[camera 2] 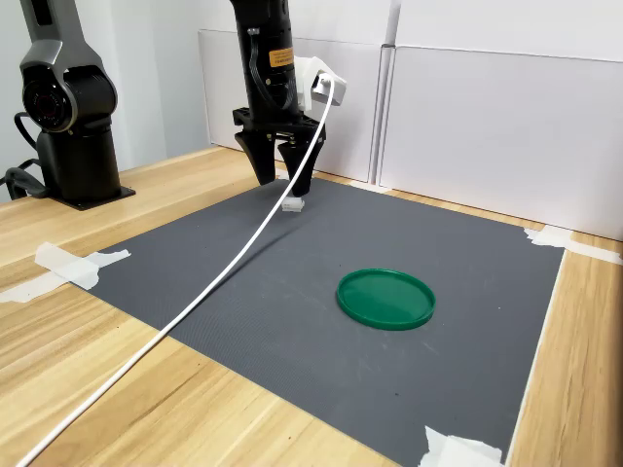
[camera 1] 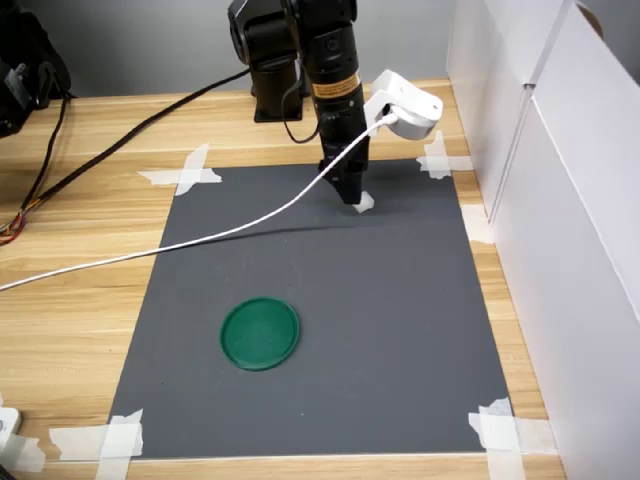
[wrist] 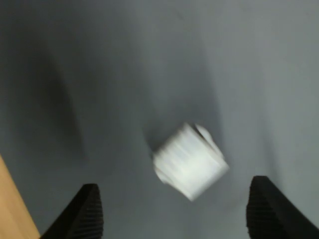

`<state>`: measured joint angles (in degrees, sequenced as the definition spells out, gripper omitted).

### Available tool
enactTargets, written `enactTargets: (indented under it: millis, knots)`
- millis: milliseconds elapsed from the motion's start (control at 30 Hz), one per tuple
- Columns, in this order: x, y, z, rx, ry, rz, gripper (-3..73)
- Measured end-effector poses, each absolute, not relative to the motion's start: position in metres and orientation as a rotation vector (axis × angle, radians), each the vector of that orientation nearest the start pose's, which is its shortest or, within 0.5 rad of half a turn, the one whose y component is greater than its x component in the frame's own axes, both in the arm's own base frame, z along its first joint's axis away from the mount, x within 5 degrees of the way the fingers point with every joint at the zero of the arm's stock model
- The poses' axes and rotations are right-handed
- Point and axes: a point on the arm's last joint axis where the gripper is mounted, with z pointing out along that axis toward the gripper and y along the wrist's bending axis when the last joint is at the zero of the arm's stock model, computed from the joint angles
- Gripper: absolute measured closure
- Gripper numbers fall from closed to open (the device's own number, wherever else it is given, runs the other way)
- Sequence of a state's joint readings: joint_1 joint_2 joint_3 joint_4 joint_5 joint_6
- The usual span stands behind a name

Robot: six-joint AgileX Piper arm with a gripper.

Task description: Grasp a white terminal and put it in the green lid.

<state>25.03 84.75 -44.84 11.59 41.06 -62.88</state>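
Observation:
The white terminal [camera 1: 364, 202] [camera 2: 293, 205] is a tiny blocky piece lying on the grey mat [camera 1: 400, 320] near its far edge in the first exterior view. My gripper [camera 1: 352, 197] [camera 2: 283, 183] points straight down just above it, open, with nothing between its fingers. In the wrist view the terminal [wrist: 189, 162] looks blurred and lies between the two black fingertips [wrist: 87, 211], closer to the other one [wrist: 271, 209]. The green lid [camera 1: 260, 333] [camera 2: 385, 298] lies flat on the mat, well away from the gripper, nearer the front edge in the first exterior view.
A white cable [camera 1: 200, 240] runs from the wrist camera housing [camera 1: 405, 105] across the mat and off the first exterior view's left. White panels [camera 1: 560, 200] wall the first exterior view's right. Tape strips [camera 1: 185, 172] hold the mat's corners. Another arm's base [camera 2: 73, 107] stands at the second exterior view's left.

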Motion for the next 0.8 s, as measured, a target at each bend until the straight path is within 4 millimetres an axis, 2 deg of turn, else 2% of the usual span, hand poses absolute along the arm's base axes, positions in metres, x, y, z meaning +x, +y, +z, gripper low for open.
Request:
enactTargets:
  millis: [367, 567, 700, 800]
  knots:
    - [0.231, 0.122, 0.176, -1.852, 2.230, 0.121, -0.2]
    - [0.234, 0.123, 0.170, -1.853, 2.241, 0.120, 3.2]
    - [0.234, 0.123, 0.170, -1.848, 2.241, 0.118, 10.0]
    - [0.234, 0.123, 0.170, -1.847, 2.242, 0.118, 20.9]
